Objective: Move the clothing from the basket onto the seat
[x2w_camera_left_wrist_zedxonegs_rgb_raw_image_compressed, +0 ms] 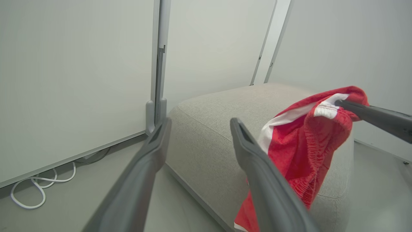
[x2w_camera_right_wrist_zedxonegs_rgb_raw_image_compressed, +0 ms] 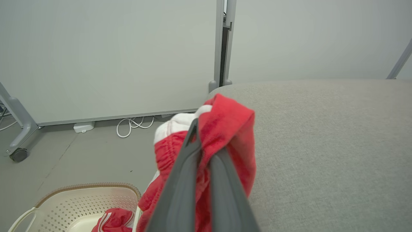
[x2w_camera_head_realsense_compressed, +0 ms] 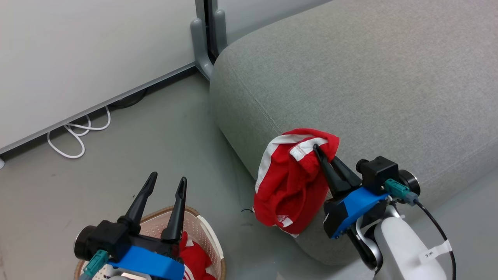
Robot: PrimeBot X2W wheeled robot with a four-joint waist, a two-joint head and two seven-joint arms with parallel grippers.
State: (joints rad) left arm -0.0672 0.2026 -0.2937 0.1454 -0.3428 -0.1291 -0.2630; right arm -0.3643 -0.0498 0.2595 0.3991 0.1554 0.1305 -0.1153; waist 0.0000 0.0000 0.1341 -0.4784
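My right gripper (x2w_camera_head_realsense_compressed: 320, 151) is shut on a bright red garment with white stripes (x2w_camera_head_realsense_compressed: 290, 182), which hangs down along the front corner of the light grey seat (x2w_camera_head_realsense_compressed: 369, 77). That garment (x2w_camera_left_wrist_zedxonegs_rgb_raw_image_compressed: 302, 148) hangs to the right of my left fingers, and it wraps my right fingers (x2w_camera_right_wrist_zedxonegs_rgb_raw_image_compressed: 196, 151) at their tips. My left gripper (x2w_camera_head_realsense_compressed: 168, 179) stands open and holds nothing, above the cream basket (x2w_camera_head_realsense_compressed: 202, 227) at the lower left. Another red piece of clothing (x2w_camera_head_realsense_compressed: 194, 258) lies inside the basket (x2w_camera_right_wrist_zedxonegs_rgb_raw_image_compressed: 77, 199), partly hidden by my left wrist.
White partition panels (x2w_camera_head_realsense_compressed: 78, 50) with grey feet (x2w_camera_head_realsense_compressed: 202, 42) stand behind the seat. A white cable (x2w_camera_head_realsense_compressed: 78, 134) loops on the grey floor (x2w_camera_head_realsense_compressed: 163, 136) under the panel edge. A castor (x2w_camera_right_wrist_zedxonegs_rgb_raw_image_compressed: 18, 154) shows at the far left of the right wrist view.
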